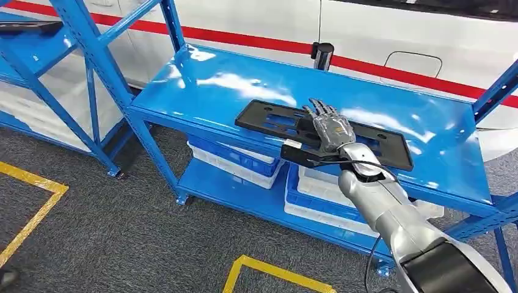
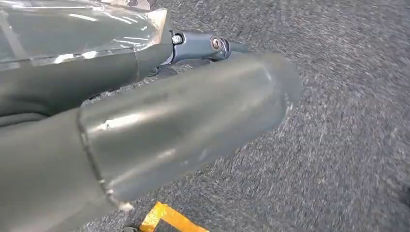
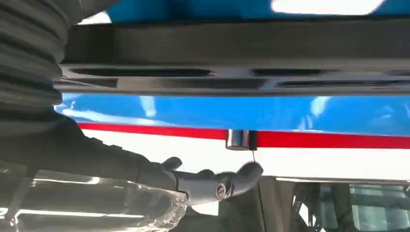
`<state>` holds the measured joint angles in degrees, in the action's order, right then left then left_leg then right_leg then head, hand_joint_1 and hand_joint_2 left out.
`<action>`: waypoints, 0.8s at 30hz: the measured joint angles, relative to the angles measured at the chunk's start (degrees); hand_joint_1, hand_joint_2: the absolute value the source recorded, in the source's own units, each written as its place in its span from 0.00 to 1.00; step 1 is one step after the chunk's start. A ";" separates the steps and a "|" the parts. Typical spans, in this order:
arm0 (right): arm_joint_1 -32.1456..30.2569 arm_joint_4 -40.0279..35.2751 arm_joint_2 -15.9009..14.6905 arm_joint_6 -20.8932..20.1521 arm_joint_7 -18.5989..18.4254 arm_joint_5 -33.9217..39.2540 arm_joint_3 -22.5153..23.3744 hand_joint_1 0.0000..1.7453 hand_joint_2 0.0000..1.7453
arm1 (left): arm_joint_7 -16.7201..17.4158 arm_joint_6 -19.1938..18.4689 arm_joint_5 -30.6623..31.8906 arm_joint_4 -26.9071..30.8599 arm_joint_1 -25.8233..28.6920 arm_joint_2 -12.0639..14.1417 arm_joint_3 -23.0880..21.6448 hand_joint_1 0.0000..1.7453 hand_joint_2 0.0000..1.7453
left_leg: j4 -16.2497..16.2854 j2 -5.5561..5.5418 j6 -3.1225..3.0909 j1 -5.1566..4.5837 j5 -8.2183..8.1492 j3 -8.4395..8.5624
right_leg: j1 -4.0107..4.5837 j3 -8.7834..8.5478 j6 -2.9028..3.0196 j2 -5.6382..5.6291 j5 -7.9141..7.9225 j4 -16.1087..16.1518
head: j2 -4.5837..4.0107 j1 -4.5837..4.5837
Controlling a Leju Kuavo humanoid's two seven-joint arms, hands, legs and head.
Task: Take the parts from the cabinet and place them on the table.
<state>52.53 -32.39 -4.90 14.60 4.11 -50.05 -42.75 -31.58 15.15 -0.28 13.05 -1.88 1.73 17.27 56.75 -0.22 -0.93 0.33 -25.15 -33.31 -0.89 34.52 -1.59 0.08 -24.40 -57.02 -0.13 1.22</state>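
Black plastic part (image 1: 324, 134) flat on the blue bench (image 1: 207, 79), under the right hand (image 1: 330, 129).

The part is overlapped by the hand; its long axis is seen running crosswise to the fingers. The fingers are extended over it; a grasp cannot be confirmed. The left hand (image 2: 145, 130) is seen above grey carpet (image 2: 348, 135), its state undeterminable.
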 joint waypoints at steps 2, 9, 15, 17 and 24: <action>0.00 0.02 -0.11 0.00 0.00 0.00 0.02 0.00 1.00 | 0.02 0.02 0.13 0.00 -0.05 -0.02 0.00 0.00 0.00 | -0.19 0.06 0.50 0.29 0.02 0.11 | 0.35 -0.01 0.67 -0.08 -0.13 -0.18 | 0.00 -0.04; 0.01 0.04 0.02 -0.02 0.00 0.00 0.00 0.88 1.00 | -0.29 0.09 0.15 0.00 -0.22 0.04 -0.02 0.00 0.00 | 12.45 0.06 1.90 0.79 -6.89 -5.67 | -0.27 -0.90 2.16 -0.25 -0.08 0.26 | 0.00 0.31; 0.01 0.04 0.02 -0.02 0.00 0.00 0.00 0.88 1.00 | -0.29 0.09 0.15 0.00 -0.22 0.04 -0.02 0.00 0.00 | 12.45 0.06 1.90 0.79 -6.89 -5.67 | -0.27 -0.90 2.16 -0.25 -0.08 0.26 | 0.00 0.31; -0.03 0.07 0.02 -0.11 0.02 0.04 -0.02 0.92 1.00 | -0.89 0.30 0.15 0.00 -0.17 0.00 -0.02 0.00 0.00 | 14.98 0.06 2.00 0.79 -7.77 -7.15 | -0.23 -0.88 2.20 -0.26 -0.12 0.25 | 0.00 0.33; 0.03 0.42 -0.35 -0.09 2.60 1.18 0.17 0.84 1.00 | -6.32 16.83 -0.79 10.89 2.80 -3.59 2.14 0.00 1.00 | 0.32 -0.21 0.12 -0.58 1.14 -1.39 | 0.78 -1.34 1.14 -0.53 -0.81 0.31 | 0.00 0.14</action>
<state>52.56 -31.98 -5.25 14.51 6.71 -48.87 -42.58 -37.90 31.98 -1.07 23.94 0.92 -1.86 19.41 57.07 -0.43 -0.81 -0.25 -24.01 -34.70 -0.11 33.18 -0.45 -0.46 -25.22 -56.71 -0.13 1.36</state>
